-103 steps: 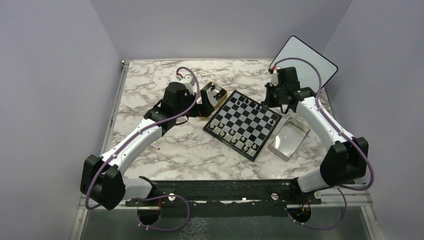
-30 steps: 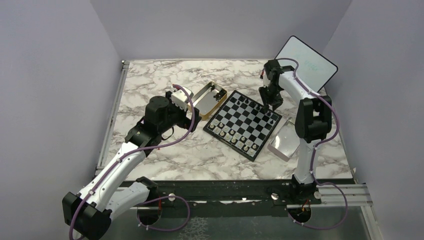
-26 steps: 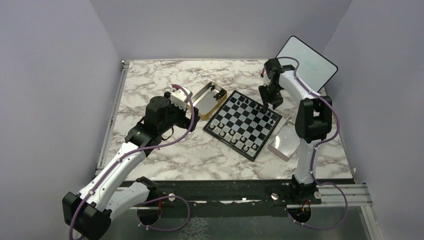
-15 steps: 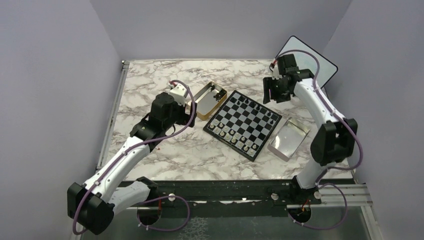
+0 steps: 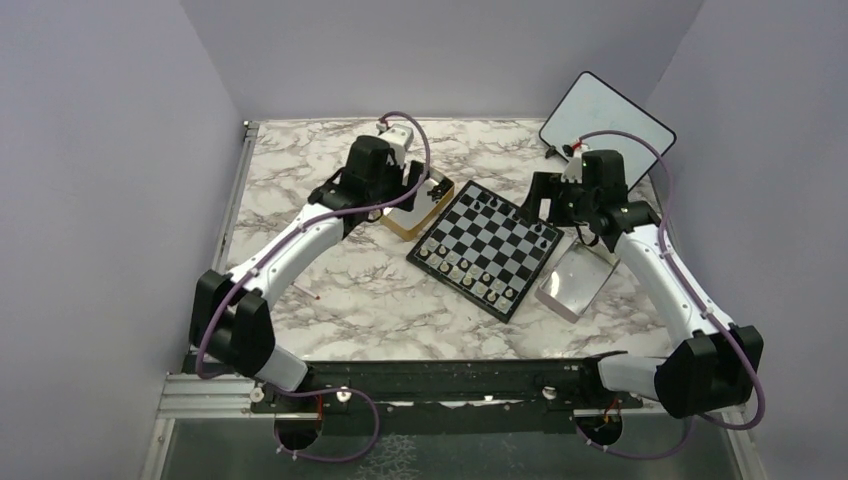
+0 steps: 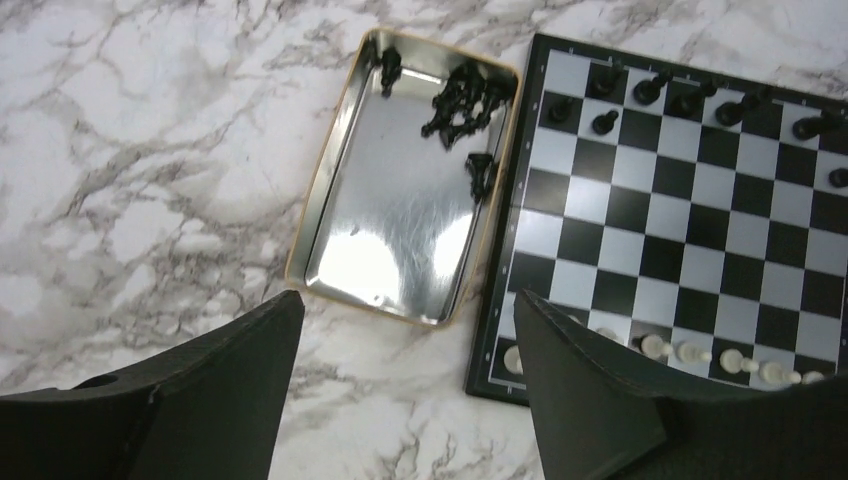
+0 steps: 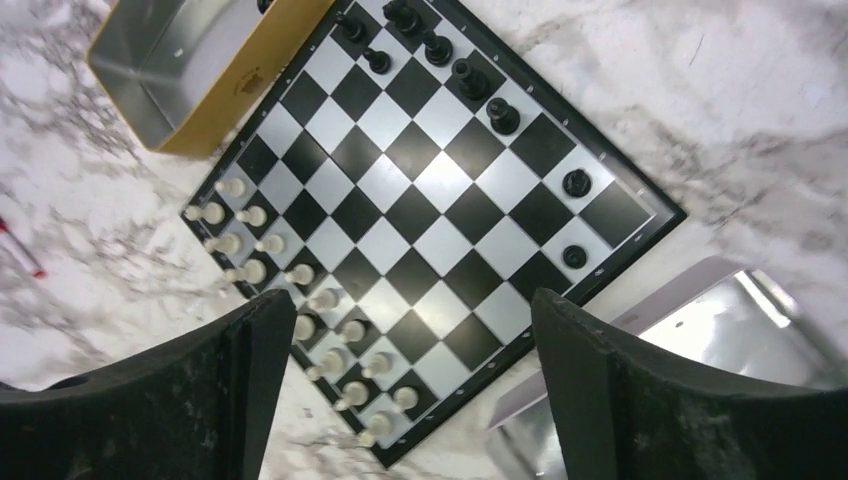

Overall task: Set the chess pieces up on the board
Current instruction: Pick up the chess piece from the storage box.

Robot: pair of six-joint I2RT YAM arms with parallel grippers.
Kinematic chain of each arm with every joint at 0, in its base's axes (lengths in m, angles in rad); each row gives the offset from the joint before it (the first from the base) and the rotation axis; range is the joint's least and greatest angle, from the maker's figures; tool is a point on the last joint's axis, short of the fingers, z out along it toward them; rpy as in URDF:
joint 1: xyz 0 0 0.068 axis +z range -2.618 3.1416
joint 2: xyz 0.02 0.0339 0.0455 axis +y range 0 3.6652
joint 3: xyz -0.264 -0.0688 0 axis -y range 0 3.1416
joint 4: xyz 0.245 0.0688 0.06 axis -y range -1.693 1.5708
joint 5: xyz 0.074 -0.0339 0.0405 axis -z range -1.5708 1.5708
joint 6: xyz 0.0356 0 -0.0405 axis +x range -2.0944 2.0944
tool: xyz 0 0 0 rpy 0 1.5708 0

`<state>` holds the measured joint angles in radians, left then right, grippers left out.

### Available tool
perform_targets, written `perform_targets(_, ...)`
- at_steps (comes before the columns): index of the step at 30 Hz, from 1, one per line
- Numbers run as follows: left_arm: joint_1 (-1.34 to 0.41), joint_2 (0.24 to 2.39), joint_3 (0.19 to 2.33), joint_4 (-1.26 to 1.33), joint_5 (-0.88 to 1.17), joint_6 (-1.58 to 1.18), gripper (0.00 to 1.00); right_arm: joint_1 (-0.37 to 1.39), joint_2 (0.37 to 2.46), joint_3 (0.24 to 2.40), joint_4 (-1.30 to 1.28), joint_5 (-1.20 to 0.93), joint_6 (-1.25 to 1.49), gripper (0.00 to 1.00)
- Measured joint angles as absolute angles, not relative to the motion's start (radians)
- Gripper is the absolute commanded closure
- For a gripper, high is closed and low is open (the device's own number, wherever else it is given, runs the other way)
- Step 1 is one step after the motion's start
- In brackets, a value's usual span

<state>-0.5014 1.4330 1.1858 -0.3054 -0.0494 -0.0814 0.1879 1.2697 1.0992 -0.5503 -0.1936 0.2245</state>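
The flat checkered board (image 5: 487, 250) lies on the marble tabletop (image 5: 380, 300). Tiny black chess pieces (image 6: 462, 95) sit tangled in the shiny gold tin (image 6: 390, 220) just left of it, too small to tell apart. The left claw (image 6: 405, 312) and right claw (image 7: 412, 305) both gape wide, holding nothing.

Three downward views over board (image 5: 487, 249)

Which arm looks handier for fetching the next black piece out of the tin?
Left, probably. The left claw hangs open over the gold tin, where loose black pieces lie; the right claw hangs over the board.
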Motion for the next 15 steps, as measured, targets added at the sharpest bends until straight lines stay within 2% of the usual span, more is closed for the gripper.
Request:
perform_targets(9,-0.501,1.785,1.454,-0.253,-0.006,-0.039,0.39,0.188,1.107,0.988,-0.419,-0.244,0.281,0.0)
perform_targets(15,-0.501,1.96,1.576,-0.242,-0.005,0.006,0.54,0.188,1.034,0.915,-0.358,-0.238,0.344,0.0)
